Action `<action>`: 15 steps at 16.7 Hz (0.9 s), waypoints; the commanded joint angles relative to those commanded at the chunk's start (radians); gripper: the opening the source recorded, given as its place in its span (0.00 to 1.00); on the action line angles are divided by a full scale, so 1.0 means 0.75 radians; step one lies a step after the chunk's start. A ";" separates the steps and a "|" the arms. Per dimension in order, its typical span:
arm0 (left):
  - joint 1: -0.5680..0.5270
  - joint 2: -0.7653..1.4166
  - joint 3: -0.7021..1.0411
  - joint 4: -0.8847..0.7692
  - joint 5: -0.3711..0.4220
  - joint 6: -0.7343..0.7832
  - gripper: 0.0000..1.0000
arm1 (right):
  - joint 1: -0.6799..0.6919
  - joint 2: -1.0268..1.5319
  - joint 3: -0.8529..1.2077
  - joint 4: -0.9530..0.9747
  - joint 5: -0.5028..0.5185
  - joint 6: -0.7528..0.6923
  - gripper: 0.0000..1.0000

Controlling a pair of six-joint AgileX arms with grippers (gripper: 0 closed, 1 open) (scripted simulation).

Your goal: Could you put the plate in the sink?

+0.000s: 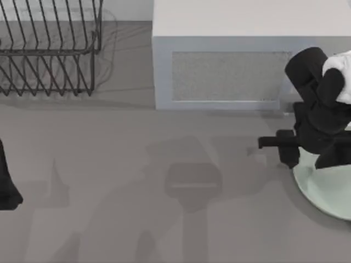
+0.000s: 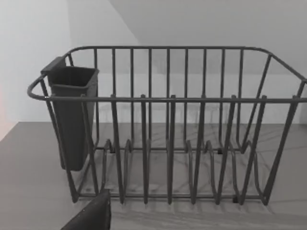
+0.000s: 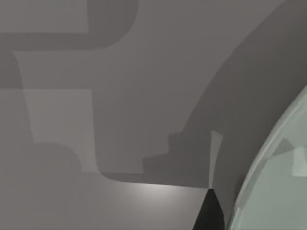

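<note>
Top view: plate (image 1: 329, 192) lies on the table (image 1: 109, 164) at lower right, right tool (image 1: 299, 159) over its rim, grip impossible to tell. Left arm (image 1: 8, 181) waits at left edge.

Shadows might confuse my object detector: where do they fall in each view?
Top view: arm-shaped shadows darken the table centre, left of the plate. Left wrist view: thin wire shadows under the dish rack. Right wrist view: blocky shadows beside the plate's rim.
</note>
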 joint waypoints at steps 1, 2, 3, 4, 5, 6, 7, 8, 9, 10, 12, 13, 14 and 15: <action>0.000 0.000 0.000 0.000 0.000 0.000 1.00 | 0.000 0.000 0.000 0.000 0.000 0.000 0.02; 0.000 0.000 0.000 0.000 0.000 0.000 1.00 | 0.000 0.000 0.000 0.000 0.000 0.000 0.00; 0.000 0.000 0.000 0.000 0.000 0.000 1.00 | 0.000 0.000 0.000 0.000 0.000 0.000 0.00; 0.000 0.000 0.000 0.000 0.000 0.000 1.00 | 0.000 0.000 0.000 0.000 0.000 0.000 0.00; 0.000 0.000 0.000 0.000 0.000 0.000 1.00 | 0.000 0.000 0.000 0.000 0.000 0.000 0.00; 0.000 0.000 0.000 0.000 0.000 0.000 1.00 | 0.000 0.000 0.000 0.000 0.000 0.000 0.00; 0.000 0.000 0.000 0.000 0.000 0.000 1.00 | 0.000 0.000 0.000 0.000 0.000 0.000 0.00; 0.000 0.000 0.000 0.000 0.000 0.000 1.00 | 0.000 0.000 0.000 0.000 0.000 0.000 0.00; 0.000 0.000 0.000 0.000 0.000 0.000 1.00 | 0.000 0.000 0.000 0.000 0.000 0.000 0.00; 0.000 0.000 0.000 0.000 0.000 0.000 1.00 | -0.012 -0.093 0.029 0.002 0.007 -0.002 0.00; 0.000 0.000 0.000 0.000 0.000 0.000 1.00 | -0.007 -0.094 0.032 -0.015 0.003 -0.008 0.00; 0.000 0.000 0.000 0.000 0.000 0.000 1.00 | 0.002 -0.097 0.039 -0.043 -0.003 -0.019 0.00; 0.000 0.000 0.000 0.000 0.000 0.000 1.00 | 0.014 -0.104 0.050 -0.085 -0.012 -0.032 0.00; 0.000 0.000 0.000 0.000 0.000 0.000 1.00 | 0.028 -0.113 0.067 -0.141 -0.022 -0.047 0.00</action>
